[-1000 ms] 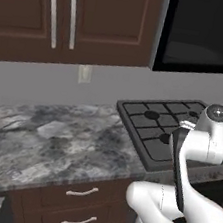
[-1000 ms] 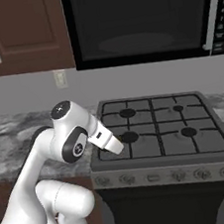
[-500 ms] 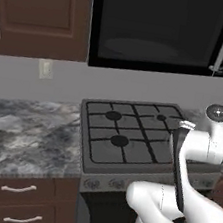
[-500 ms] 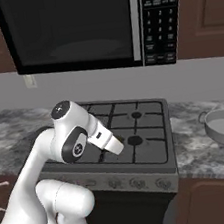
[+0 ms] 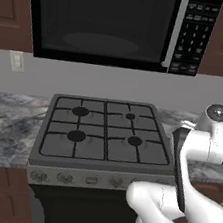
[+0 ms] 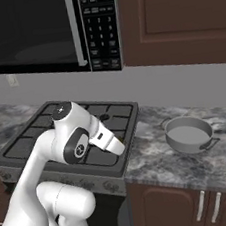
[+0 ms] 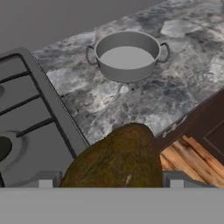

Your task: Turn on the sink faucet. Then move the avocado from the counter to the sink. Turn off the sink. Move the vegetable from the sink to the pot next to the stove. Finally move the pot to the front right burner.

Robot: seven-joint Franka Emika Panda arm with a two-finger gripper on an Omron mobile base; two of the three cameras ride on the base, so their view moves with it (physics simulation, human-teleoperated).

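Here, avocado (image 7: 114, 159) in tool (image 7: 107, 180) (pot (image 7: 127, 55) beyond)

1. A black built-in microwave with a dark glass door (image 5: 104, 24) and a side keypad hangs above a grey four-burner gas stove with black grates (image 5: 103, 132).
2. Dark brown wooden wall cabinets (image 6: 173, 19) flank the microwave against a plain grey wall (image 5: 112, 83), which carries a pale wall outlet (image 5: 15, 60).
3. A grey marbled stone countertop (image 6: 192, 162) runs on both sides of the stove, over dark brown base cabinets with silver handles (image 6: 208, 206).
4. A wooden plank floor (image 7: 188, 159) lies below.
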